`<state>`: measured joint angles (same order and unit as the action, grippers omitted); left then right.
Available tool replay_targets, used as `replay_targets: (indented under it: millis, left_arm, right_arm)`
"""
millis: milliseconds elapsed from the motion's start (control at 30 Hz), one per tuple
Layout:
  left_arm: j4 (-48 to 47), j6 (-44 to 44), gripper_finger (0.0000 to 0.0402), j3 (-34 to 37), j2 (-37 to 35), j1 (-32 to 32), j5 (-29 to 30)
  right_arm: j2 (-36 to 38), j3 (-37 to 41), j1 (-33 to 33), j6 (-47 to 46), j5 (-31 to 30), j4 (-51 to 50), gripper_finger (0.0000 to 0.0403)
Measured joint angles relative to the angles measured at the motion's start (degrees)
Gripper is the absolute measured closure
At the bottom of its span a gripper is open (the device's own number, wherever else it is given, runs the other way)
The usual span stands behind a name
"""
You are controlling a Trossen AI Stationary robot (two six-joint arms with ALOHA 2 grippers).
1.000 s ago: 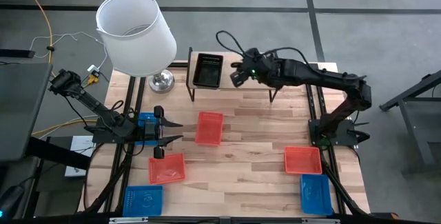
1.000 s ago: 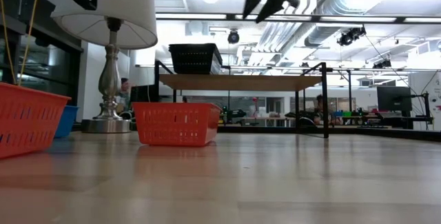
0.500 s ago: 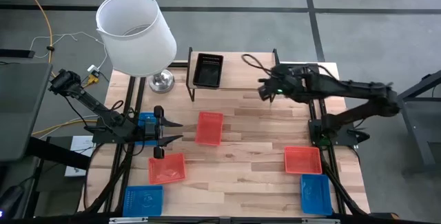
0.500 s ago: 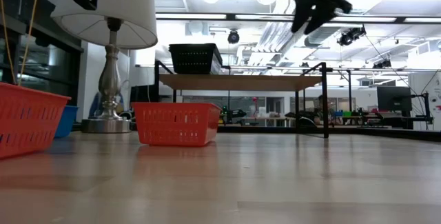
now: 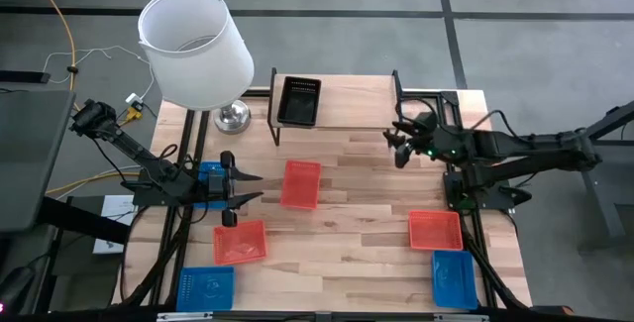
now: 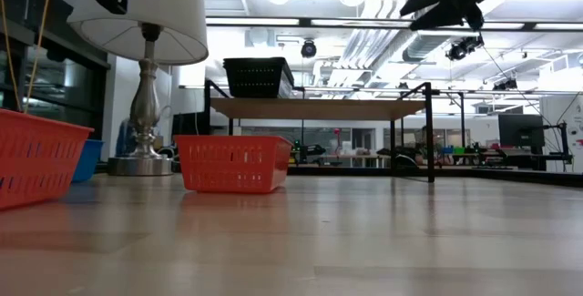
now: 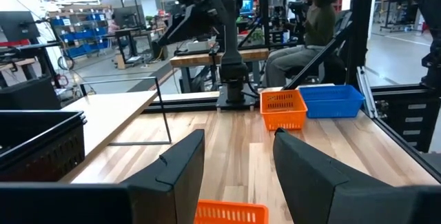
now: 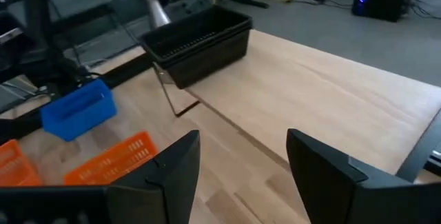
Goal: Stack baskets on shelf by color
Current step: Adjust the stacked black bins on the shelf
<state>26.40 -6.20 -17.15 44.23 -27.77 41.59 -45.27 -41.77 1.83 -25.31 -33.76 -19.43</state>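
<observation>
High view: the black rectangular plastic mesh basket (image 5: 298, 100) is being carried on the left end of the low light-wood shelf with thin black legs (image 5: 352, 95), so the rest of the top is being left free for the other colours. The right end effector (image 5: 399, 148) is being held empty and partly open just off the shelf's right front corner, above the worktop (image 5: 347, 233). The nearest red-orange mesh basket (image 5: 301, 183) is lying mid-worktop. The left end effector (image 5: 234, 191) is being held open and empty beside it, over a blue mesh basket (image 5: 210, 178). Further red-orange baskets (image 5: 240, 242) (image 5: 436, 230) and blue baskets (image 5: 206, 286) (image 5: 454, 277) are lying loose, unsorted.

Low view: the black basket is being shown alone on the shelf, beside a white-shaded metal table lamp (image 6: 150, 68).

Left wrist view: nothing is being gripped between the open fingers (image 7: 180, 162).

Right wrist view: the open fingers (image 8: 180, 156) are being pointed toward the black basket, with nothing held.
</observation>
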Motion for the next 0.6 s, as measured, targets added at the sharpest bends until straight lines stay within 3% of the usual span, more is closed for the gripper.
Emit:
replay_targets:
  millis: [167, 600]
  left_arm:
    - [0.0, 0.0, 0.0241, 0.0, 0.0, 0.0, -0.6]
    - [0.0, 0.0, 0.0241, 0.0, 0.0, 0.0, -0.9]
  right_arm:
    - [2.1, 3.5, 1.5, 2.3, 0.2, 3.8, 0.0198]
    - [1.8, 3.7, 3.9, 5.2, 1.2, 4.3, 0.0198]
